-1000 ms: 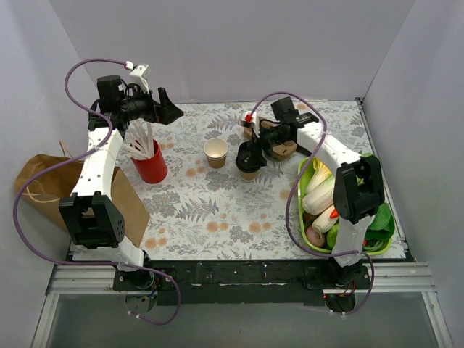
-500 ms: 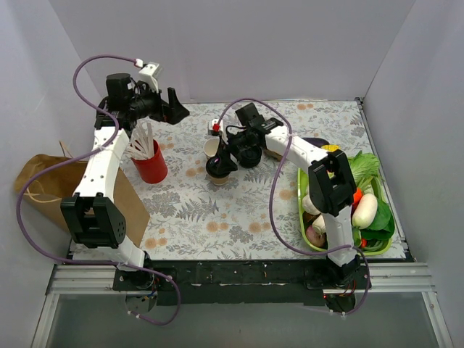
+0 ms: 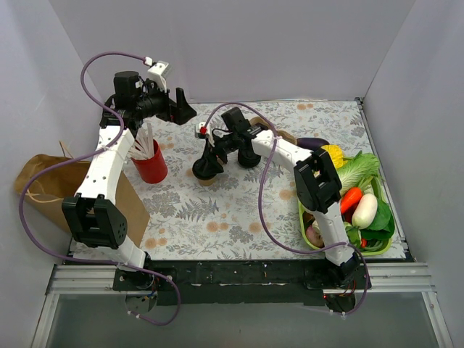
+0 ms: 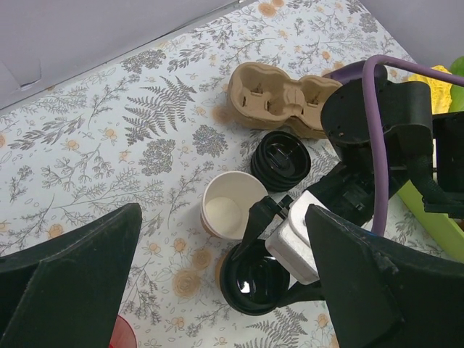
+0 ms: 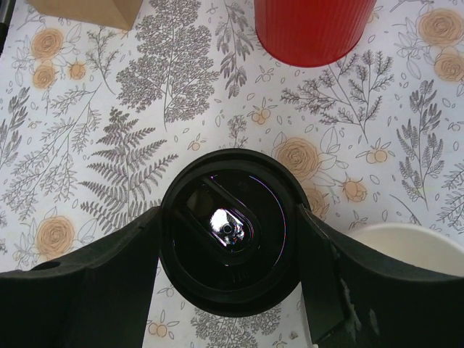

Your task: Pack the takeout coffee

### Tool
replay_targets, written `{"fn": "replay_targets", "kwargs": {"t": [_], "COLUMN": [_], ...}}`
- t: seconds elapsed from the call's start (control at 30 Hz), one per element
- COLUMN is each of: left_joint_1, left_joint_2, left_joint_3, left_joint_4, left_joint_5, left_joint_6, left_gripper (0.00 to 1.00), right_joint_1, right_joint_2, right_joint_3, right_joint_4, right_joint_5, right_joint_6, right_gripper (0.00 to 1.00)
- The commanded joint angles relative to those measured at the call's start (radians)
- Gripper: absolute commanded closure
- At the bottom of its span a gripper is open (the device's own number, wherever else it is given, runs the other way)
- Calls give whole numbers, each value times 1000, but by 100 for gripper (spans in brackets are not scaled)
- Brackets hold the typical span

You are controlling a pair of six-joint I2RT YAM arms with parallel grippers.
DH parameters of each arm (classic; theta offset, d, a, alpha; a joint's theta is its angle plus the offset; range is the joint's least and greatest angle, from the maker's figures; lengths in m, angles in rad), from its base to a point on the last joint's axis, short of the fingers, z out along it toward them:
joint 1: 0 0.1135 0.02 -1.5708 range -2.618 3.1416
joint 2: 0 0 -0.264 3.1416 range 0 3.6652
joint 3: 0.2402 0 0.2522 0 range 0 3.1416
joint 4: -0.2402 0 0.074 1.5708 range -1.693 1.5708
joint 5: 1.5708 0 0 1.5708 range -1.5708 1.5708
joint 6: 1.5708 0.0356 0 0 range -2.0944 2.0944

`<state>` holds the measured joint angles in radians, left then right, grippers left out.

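Note:
The takeout coffee (image 5: 230,232) is a paper cup under a round black lid (image 4: 264,279). My right gripper (image 5: 230,239) is shut on it, one finger against each side of the lid. In the top view that gripper (image 3: 206,167) reaches left across the table and holds the cup just right of the red cup. A second cream cup (image 4: 233,214) stands open and lidless right beside it. My left gripper (image 3: 181,109) hangs open high above the back left of the table, and its wrist view (image 4: 221,283) looks down on both cups.
A red cup of white sticks (image 3: 150,163) stands at the left, with a brown paper bag (image 3: 43,185) on the table at its left edge. A loose black lid (image 4: 285,159) and a brown pulp carrier (image 4: 279,98) lie further back. A green basket (image 3: 383,245) of vegetables sits at the right.
My right gripper has carried the lidded cup leftward from mid-table, past the open cup, to near the red cup. The left gripper has drifted slightly right and stayed open.

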<state>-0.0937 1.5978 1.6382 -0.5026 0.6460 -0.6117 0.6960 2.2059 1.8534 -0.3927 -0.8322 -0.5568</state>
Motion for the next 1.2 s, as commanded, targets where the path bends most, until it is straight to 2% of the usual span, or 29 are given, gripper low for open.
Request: {"fn": "replay_targets", "kwargs": {"t": [0.0,0.13,0.23,0.43,0.47,0.6,0.83,1.17], "left_joint_1": [2,2,3,9,9,9,9,9], "left_joint_2": [-55,-61,-61,-50,-49,-39,-44,-81], "left_joint_3": [11,0,2,14,17,35,35,8], "left_joint_4": [-13,-10,-10,-4,-2,-2,-7,-42], "left_joint_5": [-23,-31,-32,-19,-16,-12,-13,-26], "left_joint_6": [13,10,9,-3,-3,-6,0,26], "left_gripper": [2,2,2,2,2,2,2,2], "right_joint_1": [8,10,8,5,5,0,-1,26], "right_joint_2": [25,21,14,-11,-15,-26,-55,-8], "right_joint_3": [59,64,66,81,81,76,1,-8], "right_joint_4": [66,69,60,58,63,83,175,304], "right_joint_5": [22,36,48,25,16,-7,2,119], "right_joint_6": [47,46,49,110,119,175,238,259], "right_gripper": [54,36,27,20,13,7,6,14]}}
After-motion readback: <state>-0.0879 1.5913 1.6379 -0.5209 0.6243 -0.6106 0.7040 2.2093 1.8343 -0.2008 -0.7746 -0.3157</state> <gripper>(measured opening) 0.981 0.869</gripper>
